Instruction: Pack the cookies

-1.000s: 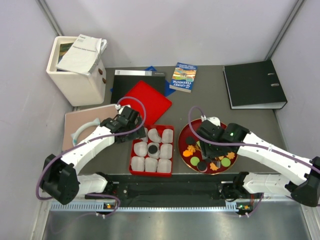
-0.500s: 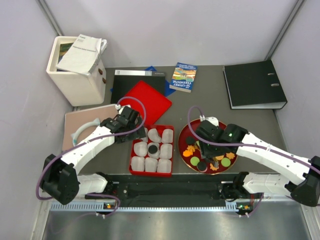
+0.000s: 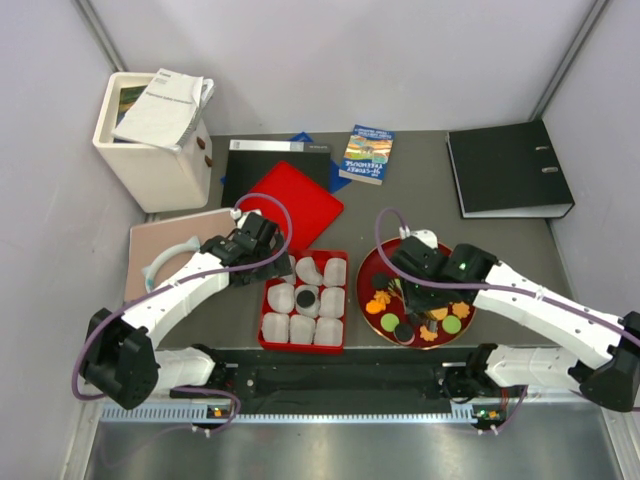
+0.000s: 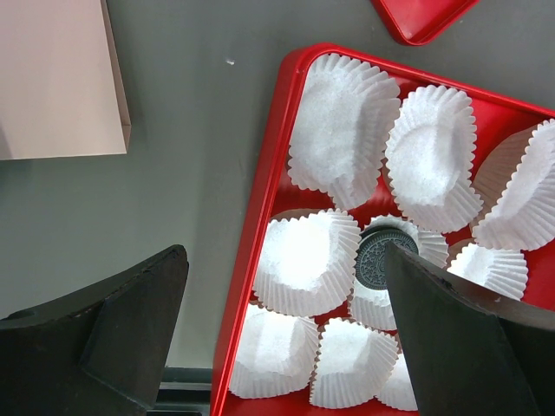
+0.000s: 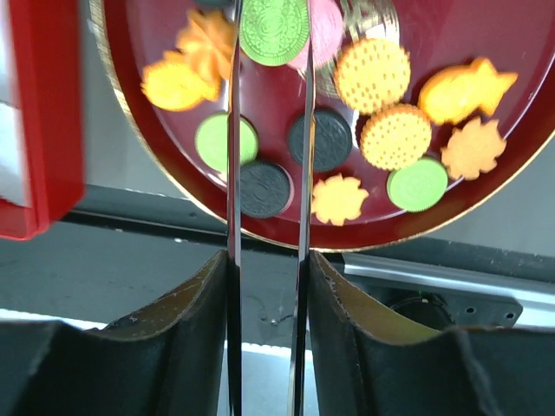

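Several cookies (image 3: 430, 315) in black, green, orange and pink lie on a round dark red plate (image 3: 372, 262). My right gripper (image 3: 408, 285) is over the plate, shut on thin metal tongs (image 5: 232, 173). The tong tips pinch a green cookie (image 5: 273, 30), held a little above the plate (image 5: 451, 26). A red box (image 3: 302, 349) of white paper liners holds one black cookie (image 3: 306, 297) in its middle liner, also seen in the left wrist view (image 4: 375, 258). My left gripper (image 3: 262, 262) is open and empty over the box's left rim (image 4: 260, 199).
A red lid (image 3: 295, 203) lies behind the box. A pink board (image 3: 165, 250) is at the left and a white bin with papers (image 3: 152, 140) at the back left. A book (image 3: 366, 154) and a black binder (image 3: 510, 168) are at the back.
My right gripper has shifted only slightly over the plate. The left arm has not moved.
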